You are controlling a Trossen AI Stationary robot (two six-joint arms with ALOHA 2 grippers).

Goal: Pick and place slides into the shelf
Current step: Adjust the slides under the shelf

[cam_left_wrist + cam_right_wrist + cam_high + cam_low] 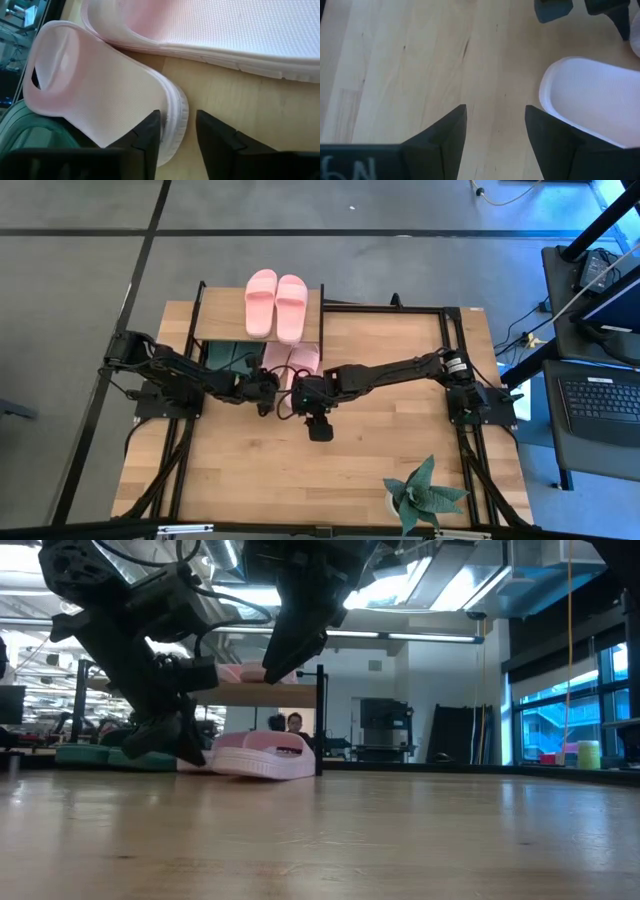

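The shelf point(222, 320) stands at the table's far side with one light pink pair of slides point(275, 302) on its plank top. Under it lie the dark green pair point(228, 358) and a second pink pair point(292, 360), whose heels stick out toward the near edge. My left gripper point(268, 386) is at the heel of the left slide point(100, 85) of that pair, partly open and letting go of it. My right gripper point(303, 392) is open and hovers over bare table just near of the right slide's heel point(590, 100), touching nothing. My left gripper point(178, 130) has the heel rim point(175, 107) of the left pink slide between its two fingers, one finger on the footbed side and one on the sole side. The fingers come in low from the table's near-left. The slide's strap end rests against the green slide point(20, 130).
A green potted plant point(425, 495) stands near the table's near right corner. The shelf's black legs point(319, 720) flank the slides underneath. Bare wood lies across the near half of the table point(250, 470). A person shows in the room beyond point(294, 724).
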